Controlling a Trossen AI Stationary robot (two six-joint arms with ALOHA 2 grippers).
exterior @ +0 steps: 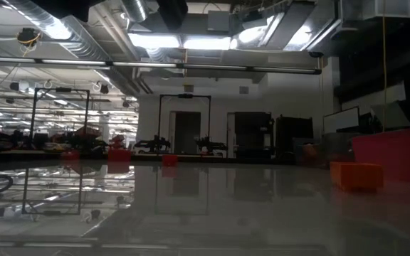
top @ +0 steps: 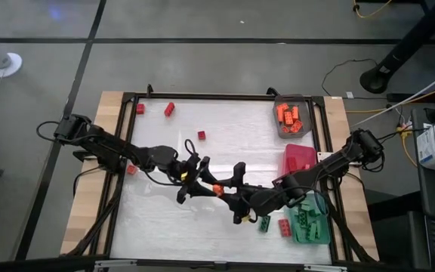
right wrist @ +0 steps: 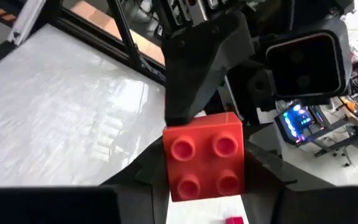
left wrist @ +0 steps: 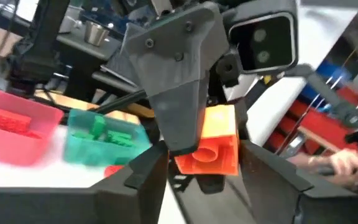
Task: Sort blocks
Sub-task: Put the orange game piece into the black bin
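Closest to me, the orange brick [top: 217,189] hangs above the table, well out from the pink tray [top: 299,157] toward the table's middle, with both claws meeting on it. The right gripper [top: 231,190] has its fingers pinching the brick's flat sides, studs facing its wrist camera. The left gripper [top: 202,183] comes in from the side away from the tray, fingers spread and standing just clear of the brick, as far as I can judge.

I'd expect this brick to be light, rigid and a bit slick (hard plastic, nothing to crush), so a squeeze on two opposite flat walls is the place to hold it; pinching across the studs or a corner could let it twist out.

Just beyond the pink tray on the near side sits the teal tray [top: 312,227] with green bricks in it, and a loose green brick [top: 264,223] and red brick [top: 285,227] lie beside it. Past the pink tray on the far side is the grey tray [top: 291,121], holding orange bricks. Farthest off, red bricks [top: 169,109] lie scattered near the table's far edge.
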